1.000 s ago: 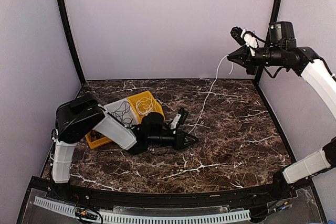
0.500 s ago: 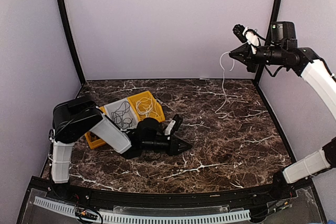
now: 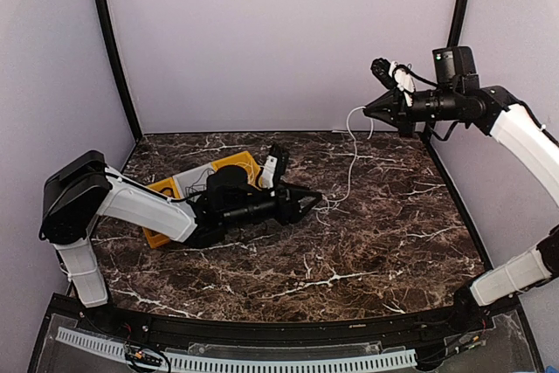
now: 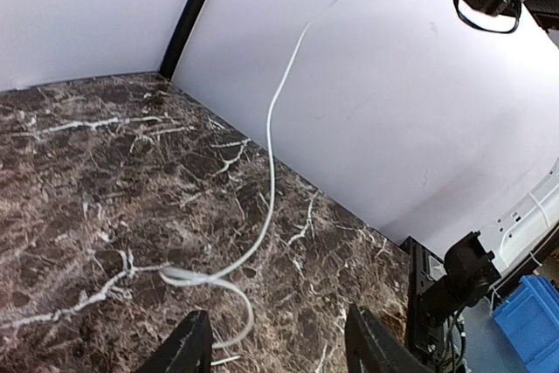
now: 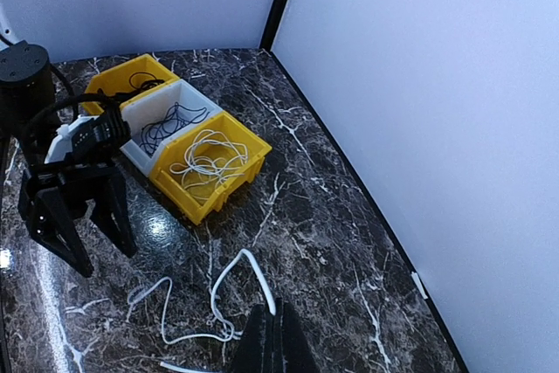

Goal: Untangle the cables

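A white cable (image 3: 352, 163) hangs from my right gripper (image 3: 367, 112), which is shut on its upper end high at the back right. In the right wrist view the cable (image 5: 260, 279) leaves the shut gripper (image 5: 272, 331) and drops to a loose loop on the marble. That lower end (image 4: 206, 280) lies just ahead of my left gripper (image 3: 311, 202), low over the table. Its jaws stand open around nothing, and the left fingertips (image 4: 194, 345) show at the bottom of the left wrist view. More cables lie in the bins: white ones (image 5: 206, 156) and black ones (image 5: 168, 124).
Three bins stand in a row at the back left: a yellow one (image 5: 229, 179), a white one (image 5: 140, 156) and a second yellow one (image 5: 112, 78). My left arm (image 3: 148, 207) lies in front of them. Walls close in the back and both sides.
My left arm has risen, and its gripper has opened. The right gripper has shifted slightly left, still holding the white cable.
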{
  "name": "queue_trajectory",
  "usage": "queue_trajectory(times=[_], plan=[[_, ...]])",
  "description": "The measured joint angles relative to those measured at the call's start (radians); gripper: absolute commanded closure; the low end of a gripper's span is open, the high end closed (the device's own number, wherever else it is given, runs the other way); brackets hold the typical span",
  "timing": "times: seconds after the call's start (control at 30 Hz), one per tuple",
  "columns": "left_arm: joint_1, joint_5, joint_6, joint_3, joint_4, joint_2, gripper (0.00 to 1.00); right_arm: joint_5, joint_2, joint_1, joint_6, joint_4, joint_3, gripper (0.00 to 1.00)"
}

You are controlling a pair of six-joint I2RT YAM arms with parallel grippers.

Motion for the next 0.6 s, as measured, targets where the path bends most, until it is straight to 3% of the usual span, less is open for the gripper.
queue_trajectory(times=[0.23,0.47,0.5,0.6], plan=[[0.000,-0.032,0.109,0.124,-0.075,0.012,0.45,-0.018,0.000,0.056,-0.006,-0.009,-0.013,1.00],[0.000,0.026,0.166,0.282,-0.100,0.147,0.45,-0.024,0.000,0.065,-0.008,-0.019,-0.013,1.00],[0.000,0.064,0.177,0.335,-0.114,0.221,0.53,-0.028,0.000,0.066,-0.010,-0.029,-0.013,1.00],[0.000,0.081,0.181,0.351,-0.123,0.253,0.65,-0.031,0.000,0.068,-0.011,-0.030,-0.013,1.00]])
